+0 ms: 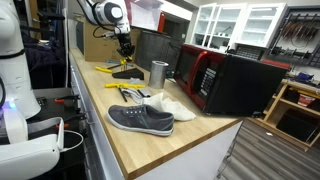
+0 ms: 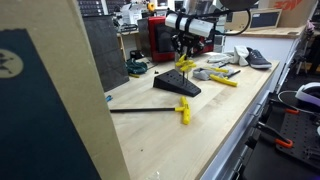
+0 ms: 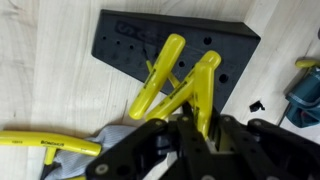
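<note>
Exterior view: arm reaches over from above, wrist tilted a little off straight down, hand [image 1: 125, 47] over black block [image 1: 126, 73] on worktop [image 1: 175, 150]. One metal cup [image 1: 158, 72] beside block. Nearer camera: gray shoe [image 1: 140, 119], white cloth [image 1: 168, 104].

Exterior view: hand [image 2: 184, 56] low over block [image 2: 178, 86], yellow tool [image 2: 186, 66] hanging from it. Contact with block: cannot tell.

Wrist view: fingers clamped on yellow tool [image 3: 175, 85]. Handles of separate tools spread in V across block [image 3: 120, 50]. Another yellow tool [image 3: 40, 145] lies lower left.
</note>
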`<control>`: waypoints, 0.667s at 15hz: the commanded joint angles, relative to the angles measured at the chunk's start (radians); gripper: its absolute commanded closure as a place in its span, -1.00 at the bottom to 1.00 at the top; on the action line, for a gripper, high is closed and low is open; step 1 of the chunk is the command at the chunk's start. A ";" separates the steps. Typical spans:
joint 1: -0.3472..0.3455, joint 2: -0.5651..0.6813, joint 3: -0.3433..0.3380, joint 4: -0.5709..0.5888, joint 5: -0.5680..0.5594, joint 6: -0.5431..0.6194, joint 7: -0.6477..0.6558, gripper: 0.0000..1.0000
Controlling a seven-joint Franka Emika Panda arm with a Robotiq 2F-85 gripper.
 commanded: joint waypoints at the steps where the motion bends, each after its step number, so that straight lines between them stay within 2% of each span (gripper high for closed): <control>1: -0.011 -0.007 0.015 0.017 -0.066 -0.035 0.052 0.92; 6: -0.012 0.003 0.021 0.026 -0.201 -0.017 0.119 0.92; 10: 0.000 0.009 0.020 0.027 -0.185 -0.003 0.101 0.92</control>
